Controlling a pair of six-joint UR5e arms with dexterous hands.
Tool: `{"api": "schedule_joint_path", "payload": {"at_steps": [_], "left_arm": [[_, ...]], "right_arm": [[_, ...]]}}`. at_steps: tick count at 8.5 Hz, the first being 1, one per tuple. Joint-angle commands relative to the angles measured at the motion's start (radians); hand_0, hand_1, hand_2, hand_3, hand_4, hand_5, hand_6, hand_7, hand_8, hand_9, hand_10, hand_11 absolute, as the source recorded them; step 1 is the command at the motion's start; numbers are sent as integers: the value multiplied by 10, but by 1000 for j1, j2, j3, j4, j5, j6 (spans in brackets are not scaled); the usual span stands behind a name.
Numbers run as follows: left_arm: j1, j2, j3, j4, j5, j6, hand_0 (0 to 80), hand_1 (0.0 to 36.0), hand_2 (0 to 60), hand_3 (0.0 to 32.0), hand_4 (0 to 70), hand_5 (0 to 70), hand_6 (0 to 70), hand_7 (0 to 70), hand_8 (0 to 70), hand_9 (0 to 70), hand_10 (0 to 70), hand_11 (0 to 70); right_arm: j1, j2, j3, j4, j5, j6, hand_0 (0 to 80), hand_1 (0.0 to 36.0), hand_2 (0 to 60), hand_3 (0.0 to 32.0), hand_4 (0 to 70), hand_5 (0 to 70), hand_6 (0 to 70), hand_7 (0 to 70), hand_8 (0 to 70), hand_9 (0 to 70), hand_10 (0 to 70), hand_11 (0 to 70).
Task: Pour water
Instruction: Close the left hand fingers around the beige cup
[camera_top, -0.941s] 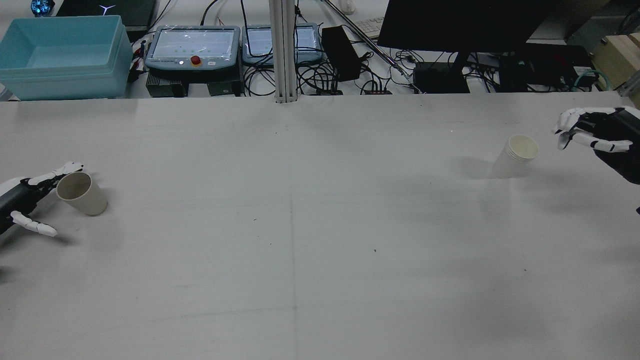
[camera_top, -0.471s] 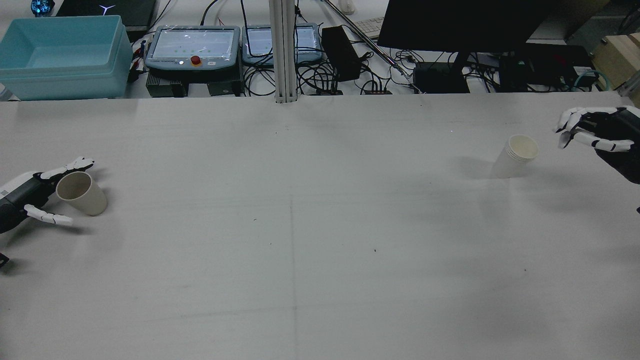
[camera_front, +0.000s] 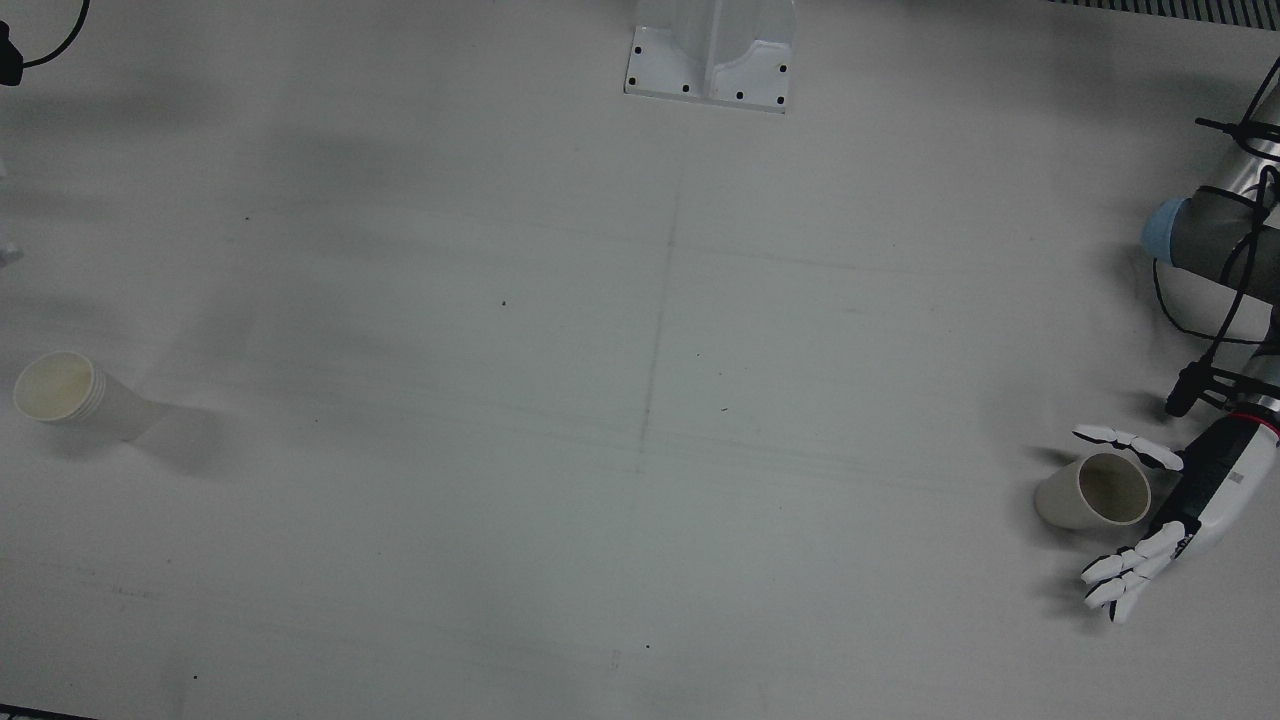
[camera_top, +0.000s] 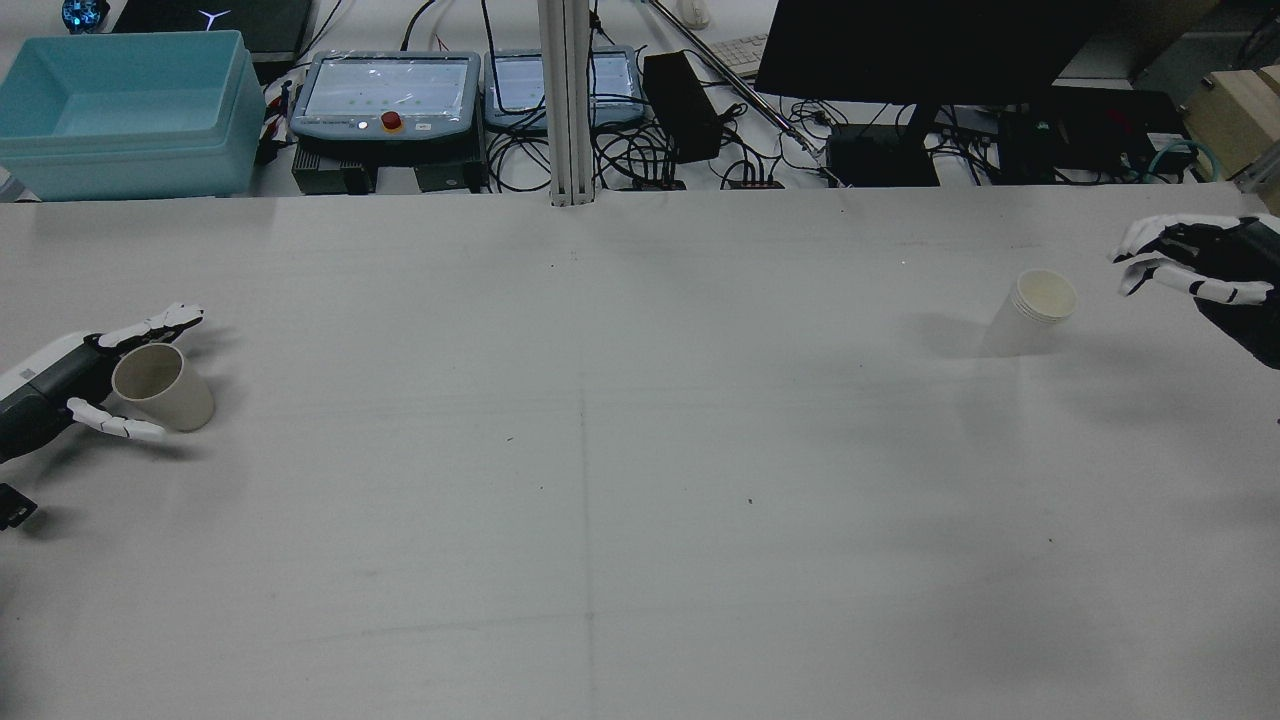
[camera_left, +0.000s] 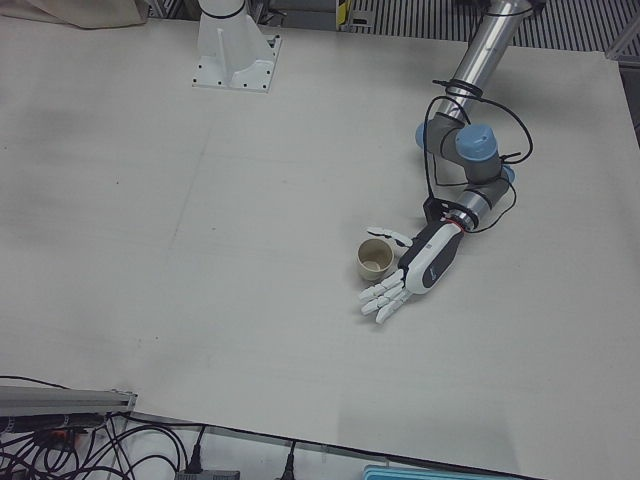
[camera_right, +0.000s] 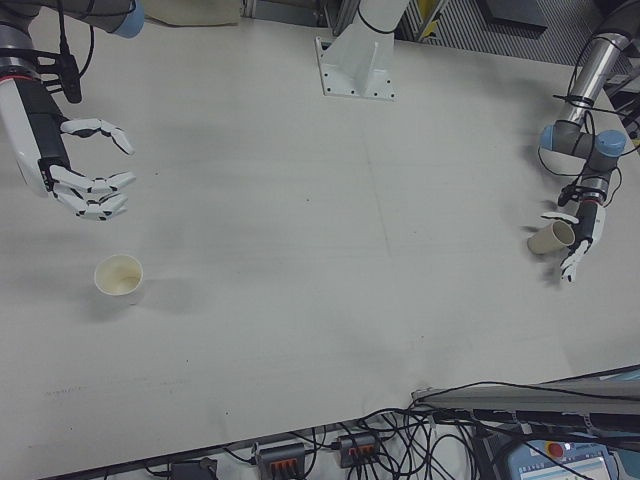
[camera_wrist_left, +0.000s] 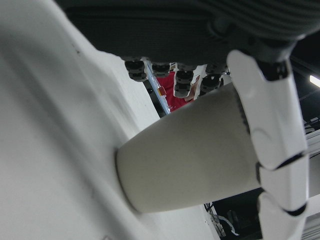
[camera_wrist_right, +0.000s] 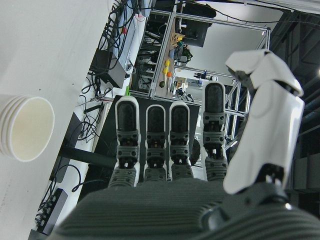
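Observation:
A beige paper cup (camera_top: 165, 385) stands at the table's left side, also seen in the front view (camera_front: 1090, 492) and the left-front view (camera_left: 375, 260). My left hand (camera_top: 90, 385) is open with fingers on both sides of it. In the left hand view the cup (camera_wrist_left: 190, 160) fills the frame and a finger (camera_wrist_left: 270, 120) lies along its side. A white stack of paper cups (camera_top: 1035, 310) stands upright at the right, also seen in the right-front view (camera_right: 118, 277). My right hand (camera_top: 1190, 260) is open and empty, raised just to its right and apart from it.
A teal bin (camera_top: 120, 110), two control pendants (camera_top: 385, 95), a metal post (camera_top: 565, 100) and a dark monitor (camera_top: 930, 50) with cables line the far side beyond the table edge. A white pedestal base (camera_front: 710, 60) sits at the robot's edge of the table.
My left hand has slid forward so its fingers now flank the beige cup, and they have drawn closer together. The right hand has barely moved. Both cups stayed in place.

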Motion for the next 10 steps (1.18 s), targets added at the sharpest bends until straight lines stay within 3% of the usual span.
{"api": "schedule_joint_path", "payload": {"at_steps": [1, 4, 5, 7, 9, 10], "left_arm": [[0, -4, -6, 7, -1, 1, 510, 150, 120, 0, 235, 74, 106, 122, 52, 23, 42, 76], [0, -10, -6, 11, -1, 2, 515, 152, 116, 0, 255, 89, 111, 127, 59, 28, 39, 72], [2, -10, -6, 11, -1, 2, 525, 152, 100, 0, 312, 114, 119, 135, 73, 36, 34, 63], [2, -13, -15, 10, -1, -2, 537, 160, 125, 0, 431, 210, 123, 145, 83, 42, 30, 54], [3, -20, -62, 60, -37, -43, 573, 172, 148, 0, 700, 700, 175, 194, 105, 73, 30, 49], [26, -20, -102, 121, -85, -92, 791, 308, 259, 0, 700, 700, 215, 216, 126, 100, 51, 89]], "right_arm": [[1, -3, -2, 0, 0, 0, 512, 194, 341, 0, 368, 301, 299, 464, 264, 398, 313, 460], [3, -3, 0, 0, 0, 2, 515, 199, 337, 0, 357, 301, 292, 459, 257, 389, 309, 455], [3, -5, 0, 0, 0, 2, 517, 199, 332, 0, 355, 299, 291, 459, 255, 387, 309, 455], [1, -5, 0, 0, 0, 0, 519, 200, 332, 0, 355, 299, 289, 456, 253, 384, 310, 456], [3, -5, 0, 0, 1, 0, 518, 201, 331, 0, 351, 296, 283, 447, 249, 377, 309, 454], [7, -8, 0, 0, 0, 2, 520, 203, 326, 0, 343, 291, 276, 441, 243, 370, 304, 449]]}}
